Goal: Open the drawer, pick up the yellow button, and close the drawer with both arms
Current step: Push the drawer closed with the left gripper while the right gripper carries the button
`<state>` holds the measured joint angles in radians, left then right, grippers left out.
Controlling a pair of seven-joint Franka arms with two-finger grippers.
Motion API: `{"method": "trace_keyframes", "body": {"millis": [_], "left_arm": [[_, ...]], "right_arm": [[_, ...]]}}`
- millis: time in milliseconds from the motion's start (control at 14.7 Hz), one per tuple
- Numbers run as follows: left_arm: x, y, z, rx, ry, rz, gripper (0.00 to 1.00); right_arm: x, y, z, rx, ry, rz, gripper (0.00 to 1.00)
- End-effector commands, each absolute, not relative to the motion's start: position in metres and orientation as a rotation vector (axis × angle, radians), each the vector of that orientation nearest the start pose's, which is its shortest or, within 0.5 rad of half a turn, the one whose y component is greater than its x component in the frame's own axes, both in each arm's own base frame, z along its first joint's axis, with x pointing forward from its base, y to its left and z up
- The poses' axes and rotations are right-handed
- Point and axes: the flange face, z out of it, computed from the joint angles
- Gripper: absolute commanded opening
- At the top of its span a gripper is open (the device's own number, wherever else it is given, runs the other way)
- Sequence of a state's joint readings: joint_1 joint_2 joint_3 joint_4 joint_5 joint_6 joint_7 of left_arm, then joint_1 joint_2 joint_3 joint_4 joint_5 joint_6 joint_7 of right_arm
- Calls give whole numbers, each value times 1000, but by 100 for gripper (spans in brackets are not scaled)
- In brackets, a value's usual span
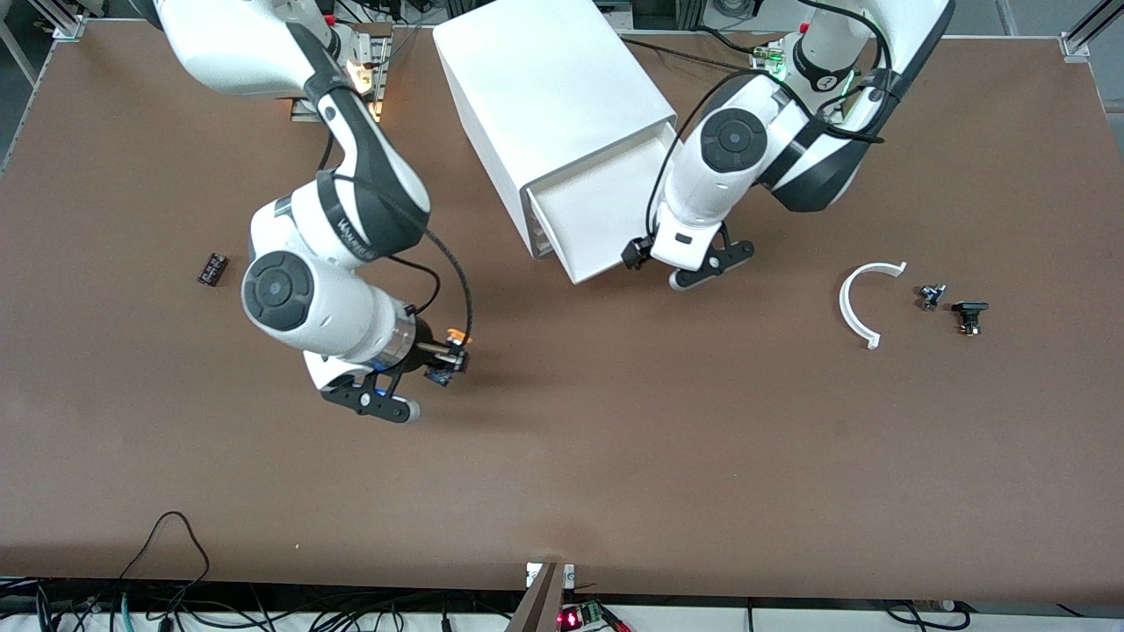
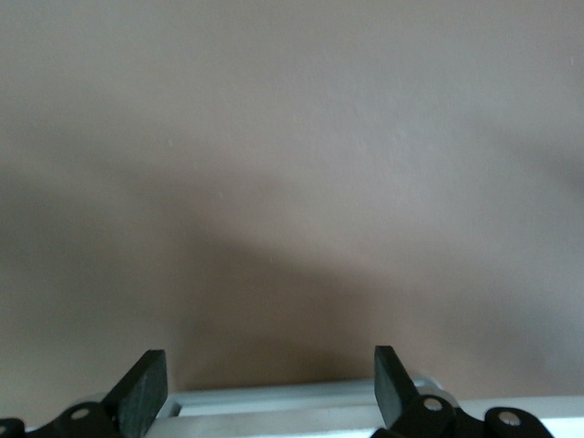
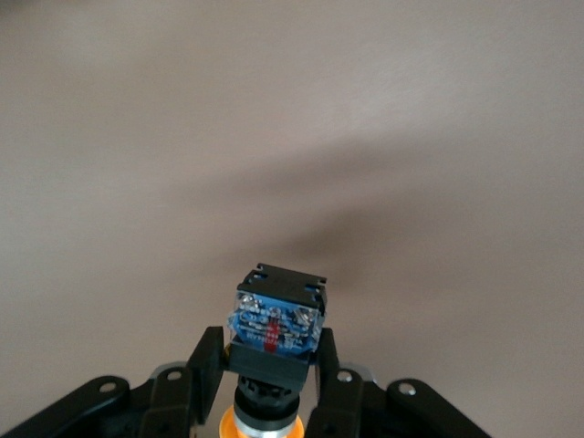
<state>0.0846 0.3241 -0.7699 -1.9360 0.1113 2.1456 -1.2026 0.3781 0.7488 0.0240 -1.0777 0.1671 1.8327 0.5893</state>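
Note:
The white cabinet lies at the middle of the table. Its uppermost drawer is pulled out toward the front camera. My left gripper is at the drawer's front edge, toward the left arm's end. In the left wrist view it is open, with the drawer's white edge between its fingers. My right gripper is shut on the button over bare table, nearer the front camera than the cabinet. The right wrist view shows the button blue base outward, orange cap toward the palm, in the gripper.
A white curved strip and two small black parts lie toward the left arm's end of the table. Another small black part lies toward the right arm's end. Cables hang along the table's front edge.

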Motion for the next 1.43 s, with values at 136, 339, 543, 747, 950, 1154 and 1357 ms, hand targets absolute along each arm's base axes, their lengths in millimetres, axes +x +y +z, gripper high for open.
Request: {"method": "trace_keyframes", "body": {"millis": [136,339,543,747,950,1154,1357], "left_arm": [[422,-403,349,-3068,-707,205,100],[395,-424,347,-3063,-697,232,100],[376,-440,351,-3082,-648,252,100],[373,-444,352,-3086,-635,255,100],[370,-446,352,-3087,-625,259,100],[367,-449,355,-3094,-615,258,100],[363,-451,354,-3078,-622,267,100]], "right_arm": [[709,216,342,-3006,141,196,0],[717,172,321,-3026,99,202,0],[717,138,293,-3060,62,203,0],[717,103,265,-3092,42,194,0],[714,77,242,-3093,0,187,0],[710,63,222,-3093,-60,132,0],[708,45,212,-3087,-146,140,0]]}}
